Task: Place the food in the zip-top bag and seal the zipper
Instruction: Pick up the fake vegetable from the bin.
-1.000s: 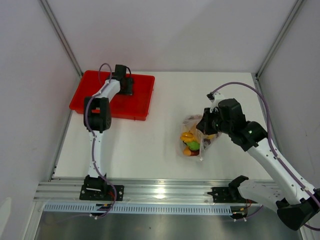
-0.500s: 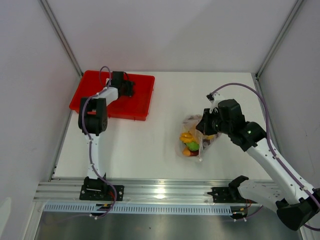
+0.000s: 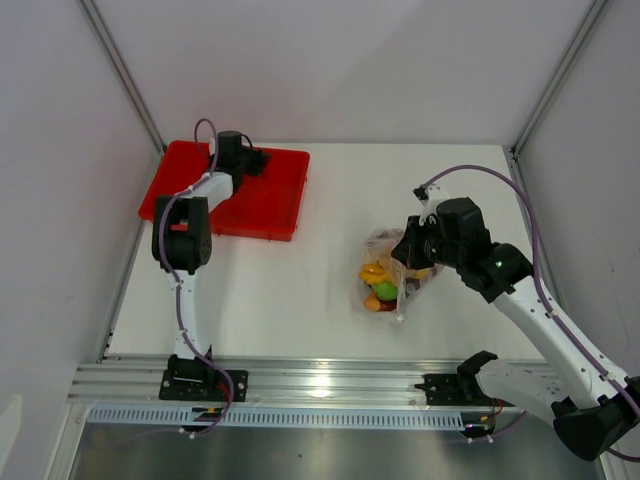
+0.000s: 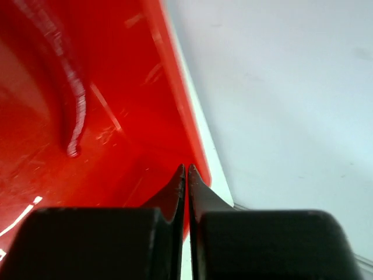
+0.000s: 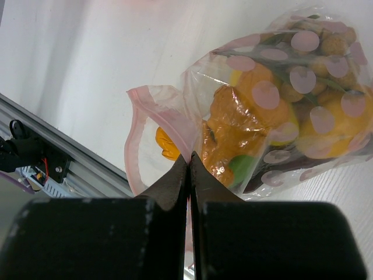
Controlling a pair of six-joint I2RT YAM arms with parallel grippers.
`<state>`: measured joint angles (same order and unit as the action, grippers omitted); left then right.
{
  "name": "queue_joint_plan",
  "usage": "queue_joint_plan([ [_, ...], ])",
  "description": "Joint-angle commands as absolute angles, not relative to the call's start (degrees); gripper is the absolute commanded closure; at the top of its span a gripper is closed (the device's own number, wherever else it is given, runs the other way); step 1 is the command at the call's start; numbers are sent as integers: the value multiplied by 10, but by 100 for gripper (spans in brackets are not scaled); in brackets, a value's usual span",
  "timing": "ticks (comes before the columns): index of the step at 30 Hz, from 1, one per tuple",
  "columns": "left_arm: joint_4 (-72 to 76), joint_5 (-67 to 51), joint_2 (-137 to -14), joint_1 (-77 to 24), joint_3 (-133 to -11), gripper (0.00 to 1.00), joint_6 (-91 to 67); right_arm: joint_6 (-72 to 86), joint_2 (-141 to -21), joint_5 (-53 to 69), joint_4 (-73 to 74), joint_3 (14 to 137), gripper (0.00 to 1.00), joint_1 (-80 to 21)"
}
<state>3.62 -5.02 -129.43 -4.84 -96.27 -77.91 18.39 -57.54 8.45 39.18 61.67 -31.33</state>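
- Table [image 3: 300, 290]: white top, bearing every item below.
- Red tray [image 3: 275, 205]: rectangular, at the far left of the table, well apart from the bag.
- Zip-top bag [image 5: 280, 99]: clear crinkly plastic with pale round spots. It lies on the table right of centre, with its mouth toward the near edge.
- Food [image 5: 245, 122]: orange, yellow and green pieces plus a brown cluster, all inside the bag.
- Right gripper [image 5: 189, 157]: fingers pressed together, pinching the bag's edge at its mouth.
- Left gripper [image 4: 185, 169]: fingers closed tip to tip with nothing between them, poised over the inside of the tray just beside its far rim.
- Zipper [image 5: 129, 146]: thin pink strip along the bag's mouth, standing open in a loop and running into the right gripper's fingertips.
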Motion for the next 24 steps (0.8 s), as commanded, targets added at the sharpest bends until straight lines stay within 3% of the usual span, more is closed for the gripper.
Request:
queue_joint_plan([
  [1,31,-58,-1301,-33,-1014,100,-755,180,-570,79,379,620,100,-309],
  [17,-119,-57,-1384,-27,-1157,99,-707,182,-571,90,362,599,100,-298],
  [24,-269,-19,-1422,-27,-1227,99,-758,183,-569,95,352,590,100,-294],
])
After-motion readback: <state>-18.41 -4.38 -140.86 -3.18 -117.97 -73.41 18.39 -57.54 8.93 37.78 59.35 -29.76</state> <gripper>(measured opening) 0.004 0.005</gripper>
